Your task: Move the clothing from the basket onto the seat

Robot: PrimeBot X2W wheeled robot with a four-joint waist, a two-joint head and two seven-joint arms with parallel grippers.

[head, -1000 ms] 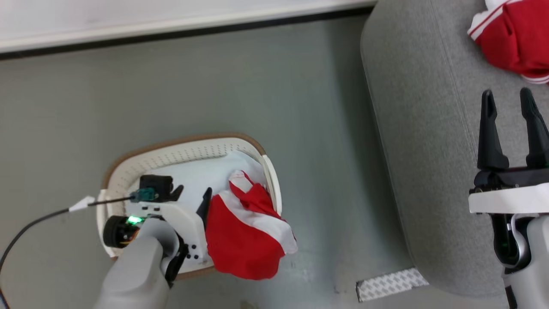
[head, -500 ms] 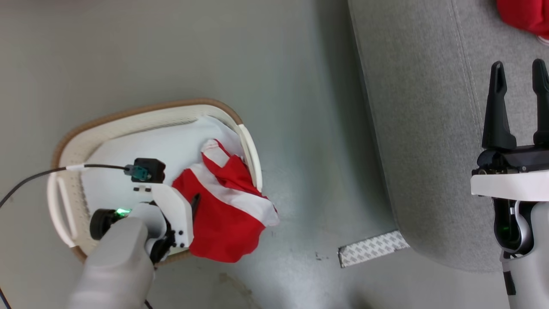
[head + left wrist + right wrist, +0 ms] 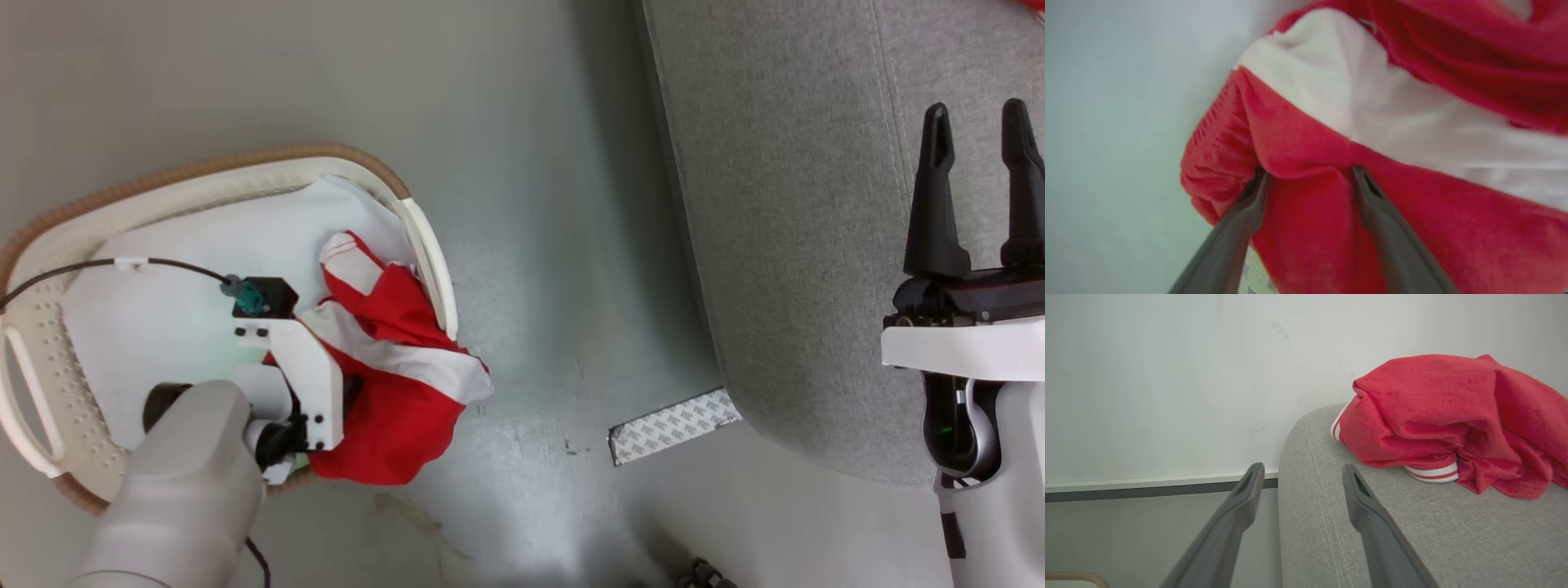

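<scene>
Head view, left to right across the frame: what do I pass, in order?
The basket → red clothing draped over its right rim → patterned strip on the floor → grey seat → right gripper, over the seat.

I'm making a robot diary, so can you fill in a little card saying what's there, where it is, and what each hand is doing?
basket: on the floor, left of the sofa
red top: partly inside the basket, draped over its rim
other red top: lying on the sofa
left gripper: open, pressed into the red top, a fold between its jaws
right gripper: open, above the sofa, holding nothing
</scene>
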